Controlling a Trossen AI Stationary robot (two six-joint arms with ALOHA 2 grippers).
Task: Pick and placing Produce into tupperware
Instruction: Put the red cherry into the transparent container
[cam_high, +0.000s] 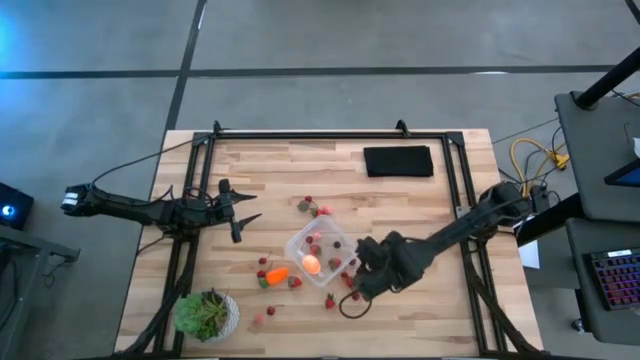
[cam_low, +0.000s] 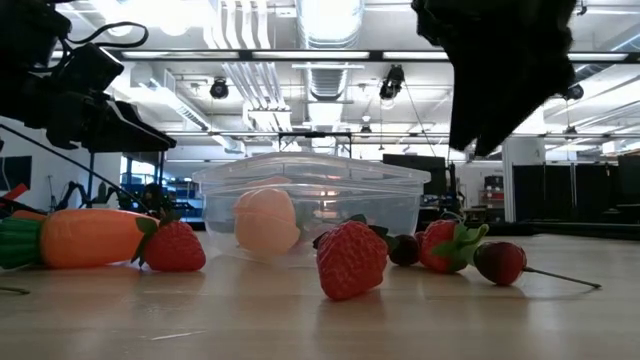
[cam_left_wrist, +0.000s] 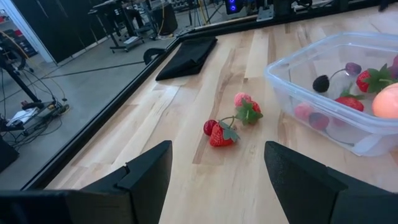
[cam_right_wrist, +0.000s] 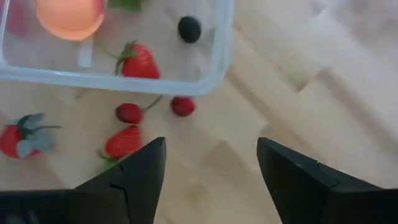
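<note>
Beside the tub, right side: right gripper (cam_high: 352, 297) hangs just off the tupperware (cam_high: 322, 255) corner nearest it, above bare wood and a few loose berries.
Right fingers: parted, nothing between them in the right wrist view; no contact with tub or fruit that I can see.
Left fingers: left gripper (cam_high: 238, 211) spread wide, empty, parked well apart from the tub on the left half of the table (cam_high: 400, 200).
Tub position: mid-table, upright, lid off.
Done so far: round pink-orange fruit (cam_high: 311, 264) is inside, plus at least one strawberry (cam_right_wrist: 138, 60) and a small dark piece (cam_right_wrist: 189, 28). Left wrist view shows a few more reddish bits through the wall; exact count unclear.
Still out, near right gripper: two small red berries (cam_right_wrist: 129, 112) just outside the tub wall, a strawberry (cam_right_wrist: 122, 142) below them, another leafy one (cam_right_wrist: 17, 138) further off.
Still out, left of tub: carrot (cam_high: 276, 275) lying flat with strawberries beside it.
Still out, far side: a pair of strawberries (cam_left_wrist: 221, 132) near the tub, toward the black pad (cam_high: 398, 161).
Still out, near plant: a couple of berries by the potted plant (cam_high: 206, 314).
Progress call: well short of halfway, most pieces are still on the wood.
Likely next: a pick from the cluster under the right gripper, since it is closest.
</note>
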